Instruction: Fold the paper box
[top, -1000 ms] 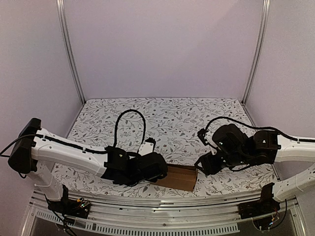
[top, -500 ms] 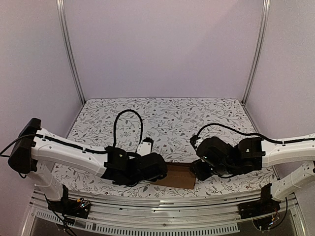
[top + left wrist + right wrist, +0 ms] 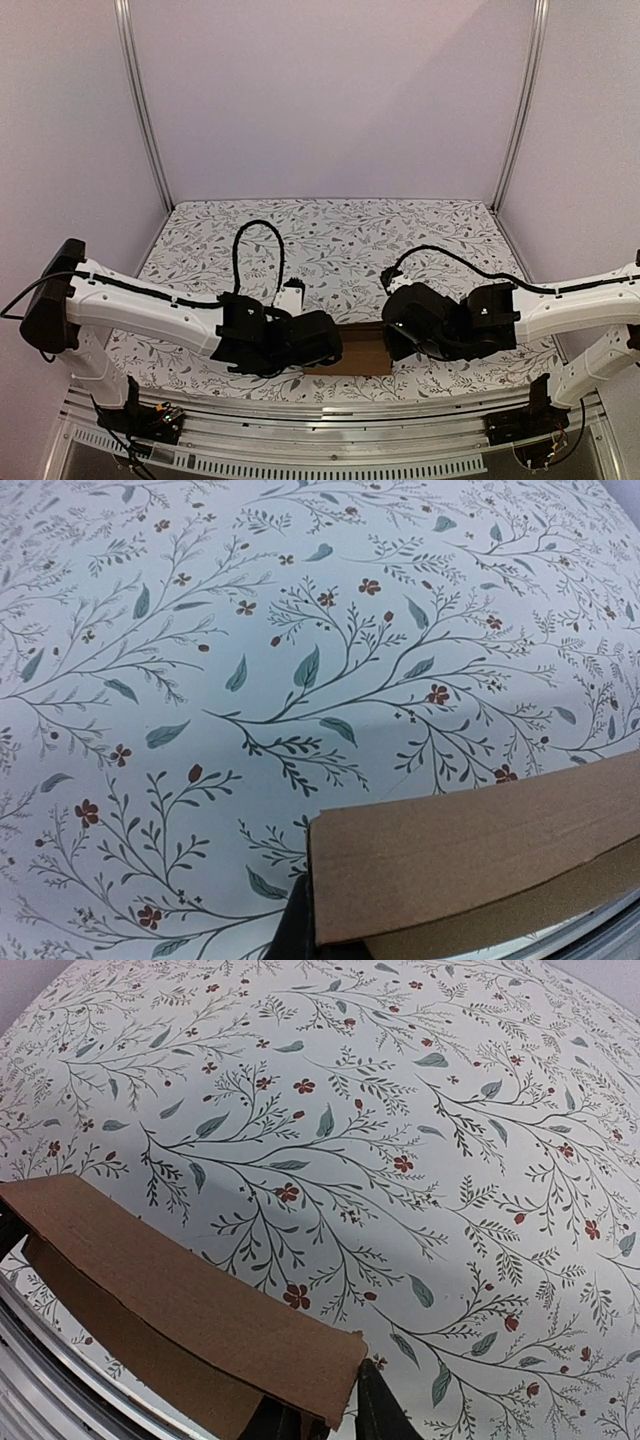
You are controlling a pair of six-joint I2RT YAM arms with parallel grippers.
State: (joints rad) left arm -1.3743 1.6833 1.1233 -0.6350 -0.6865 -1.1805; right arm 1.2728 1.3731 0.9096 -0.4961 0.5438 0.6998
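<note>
The paper box (image 3: 356, 351) lies at the near edge of the tabletop (image 3: 330, 235), about midway along that edge, spanning the gap between the 2 arms. It reads as an open brown box with raised walls. In both wrist views 2 layers of board show, the upper one overhanging the lower, so the box is probably not squared up yet.

The left gripper (image 3: 328, 350) has its jaws pressed together on the box's left end. In the left wrist view 1 dark finger (image 3: 292, 932) sits tight against the corner of the board. This grip likely serves as an anchor, keeping the light cardboard from sliding on the patterned cloth while the other arm works.

The right gripper (image 3: 322, 1415) is at the opposite end, with its 2 fingers (image 3: 378, 1412) straddling the corner of the board. The jaws stand narrow around it, but a thin sliver of cloth seems to show between the board and 1 finger, so I cannot tell whether they are pinching yet.

With both ends taken, the arms could pull or push the box into shape along its creases. The risk is that a 1-layer pinch creases the flap instead.
</note>
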